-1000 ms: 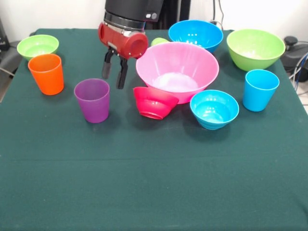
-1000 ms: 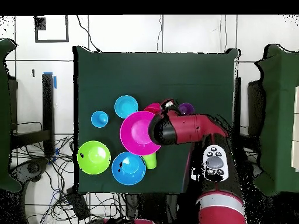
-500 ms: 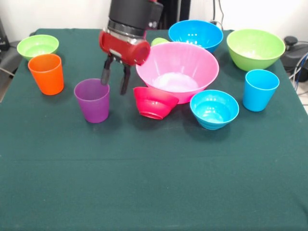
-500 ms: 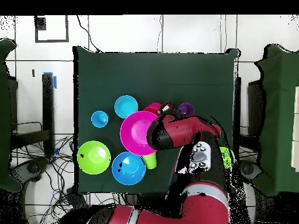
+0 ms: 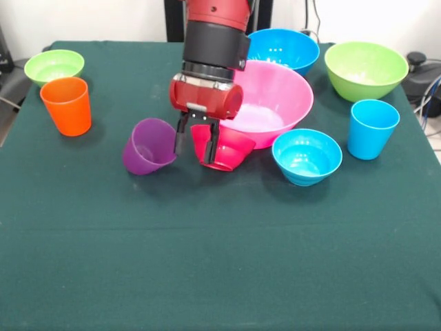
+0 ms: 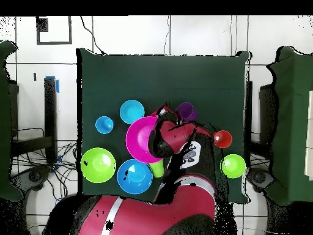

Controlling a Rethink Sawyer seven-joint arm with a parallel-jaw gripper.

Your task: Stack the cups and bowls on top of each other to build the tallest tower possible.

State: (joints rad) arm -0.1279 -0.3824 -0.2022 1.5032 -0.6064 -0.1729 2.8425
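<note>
My gripper (image 5: 196, 143) is open and low over the table, between the purple cup (image 5: 147, 146) and the large pink bowl (image 5: 279, 88). One finger (image 5: 180, 140) touches the purple cup's rim, and that cup leans tilted to the right. The other finger (image 5: 213, 147) is over the small red bowl (image 5: 231, 146), which rests tipped against the pink bowl; the red bowl's left rim shows between the jaws. From overhead the arm covers the gripper, with the purple cup (image 6: 186, 111) and pink bowl (image 6: 140, 139) on either side.
An orange cup (image 5: 66, 105) and a small green bowl (image 5: 54, 65) stand at the left. At the right are a small light blue bowl (image 5: 307, 156), a light blue cup (image 5: 372, 129), a green bowl (image 5: 365, 69) and a blue bowl (image 5: 289, 45). A light green cup (image 6: 158, 168) shows overhead.
The arm has swung right and toward the front and come lower, from behind the purple cup to beside the red bowl. The purple cup, upright before, now leans right.
</note>
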